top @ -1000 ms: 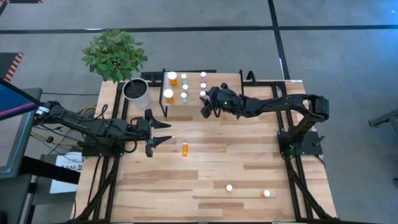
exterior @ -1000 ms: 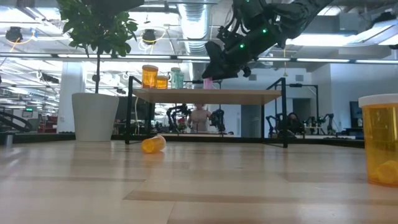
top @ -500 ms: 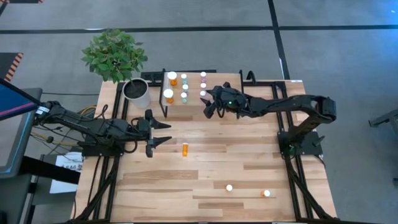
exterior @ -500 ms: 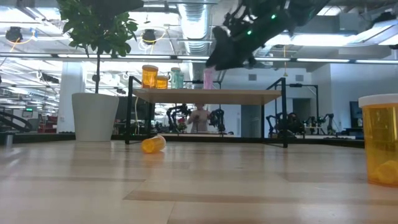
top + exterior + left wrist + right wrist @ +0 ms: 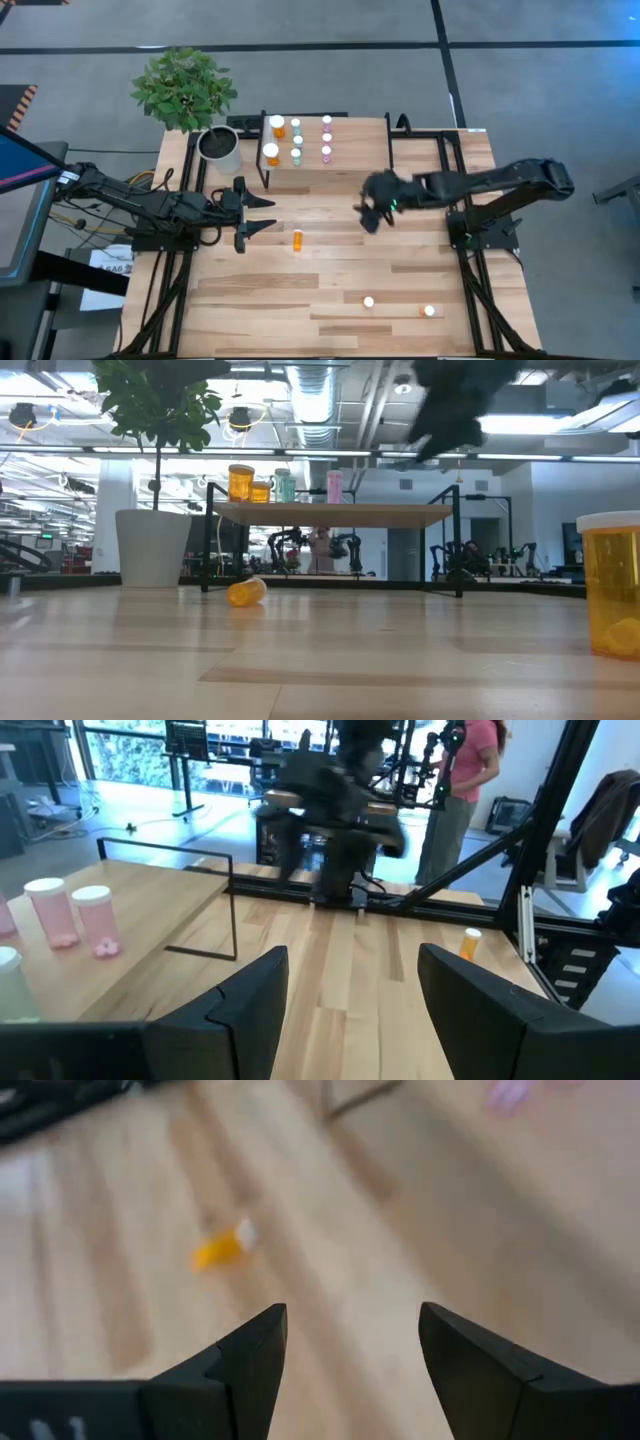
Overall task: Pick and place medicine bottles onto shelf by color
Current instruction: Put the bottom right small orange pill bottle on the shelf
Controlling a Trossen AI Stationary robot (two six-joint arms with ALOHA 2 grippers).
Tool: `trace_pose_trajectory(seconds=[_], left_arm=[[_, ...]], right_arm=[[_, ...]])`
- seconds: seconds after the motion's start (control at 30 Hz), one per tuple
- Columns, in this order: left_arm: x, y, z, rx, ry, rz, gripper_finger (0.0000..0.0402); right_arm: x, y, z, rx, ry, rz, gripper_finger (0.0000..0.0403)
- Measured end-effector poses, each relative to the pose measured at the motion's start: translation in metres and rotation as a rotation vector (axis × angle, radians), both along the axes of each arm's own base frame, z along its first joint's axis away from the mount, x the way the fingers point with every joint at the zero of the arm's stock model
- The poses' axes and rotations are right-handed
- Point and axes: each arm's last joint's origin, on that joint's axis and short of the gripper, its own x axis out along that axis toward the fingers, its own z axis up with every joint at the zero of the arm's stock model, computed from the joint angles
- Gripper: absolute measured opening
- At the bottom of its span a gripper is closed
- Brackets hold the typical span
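Note:
The shelf [image 5: 352, 150] stands at the table's far side. On it stand orange bottles [image 5: 278, 127], teal bottles [image 5: 296, 153] and pink bottles [image 5: 327, 137], all upright. One orange bottle [image 5: 297, 240] lies on its side on the table's middle; the right wrist view shows this lying orange bottle [image 5: 222, 1248] too. Two more bottles [image 5: 368, 301] [image 5: 429, 311] stand near the front edge. My right gripper [image 5: 368, 215] hangs open and empty over the table, right of the lying bottle. My left gripper [image 5: 268, 212] waits open and level at the left, in front of the shelf.
A white plant pot [image 5: 220, 148] with a leafy plant stands left of the shelf. Black frame rails [image 5: 450, 215] run along the table's right side. A person [image 5: 468, 770] stands in the room beyond the table. Bare wood lies between the shelf and the front bottles.
My right gripper has let go of a pink bottle on the shelf, which stays upright there. It has risen and drawn back from the shelf toward the table's near and right side, tipping its fingers downward.

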Motion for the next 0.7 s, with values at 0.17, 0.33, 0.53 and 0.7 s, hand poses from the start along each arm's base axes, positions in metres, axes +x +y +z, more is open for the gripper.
trace_pose_trajectory(seconds=[0.17, 0.33, 0.53, 0.7], left_arm=[[0.000, 0.000, 0.000, -0.018, -0.003, 0.002, 0.0212], [0.000, 0.000, 0.000, -0.025, -0.006, 0.002, 0.0212], [0.002, -0.001, -0.002, -0.029, 0.005, 0.002, 0.0212], [0.010, -0.003, -0.008, -0.020, 0.040, 0.002, 0.0212]], right_arm=[[-0.022, 0.050, -0.007, 0.141, 0.130, 0.071, 0.0250], [-0.048, 0.096, -0.016, 0.255, 0.278, 0.152, 0.0250], [-0.076, 0.142, -0.022, 0.372, 0.368, 0.162, 0.0250], [-0.096, 0.167, -0.027, 0.445, 0.408, 0.121, 0.0250]])
